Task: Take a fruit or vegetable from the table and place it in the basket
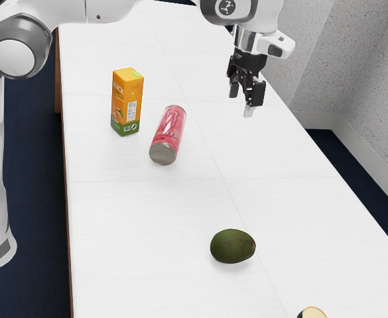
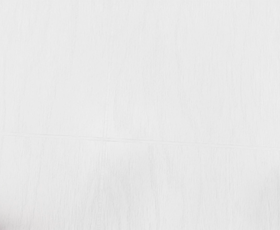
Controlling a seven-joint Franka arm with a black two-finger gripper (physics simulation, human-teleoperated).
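Now, avocado (image 1: 233, 246): lying on its side on the white table (image 1: 140, 225), lower middle of the exterior view, well apart from the gripper; the fruit this task most likely wants
Gripper (image 1: 245, 97): upper right of the exterior view, fingers spread well apart, nothing gripped that I can make out; a small pale piece (image 1: 249, 111) sits just under them, and I cannot tell what it is
Tabletop seam (image 2: 106, 139): crosses the plain surface in the wrist view, so the hand seems to be over bare table, with its aim still to be found
Juice box (image 1: 127, 101): upright, upper left of the exterior view, not a target
Soda can (image 1: 168, 134): tilted-looking, beside the juice box, better kept out of the path
Round thing (image 1: 312, 313): cut off at the bottom edge, lower right; too little of it to name
Step in hand: reaching the avocado, by my judgement the very start of the job; travel high, stop right above it, then turn so the fingers straddle its narrower width
Avocado's skin and shape: rounded, so it may roll or squirt out if pinched high; go down until the pads meet its widest part, close evenly, lift straight up
Basket: comes after a firm lift, with a low, gentle release
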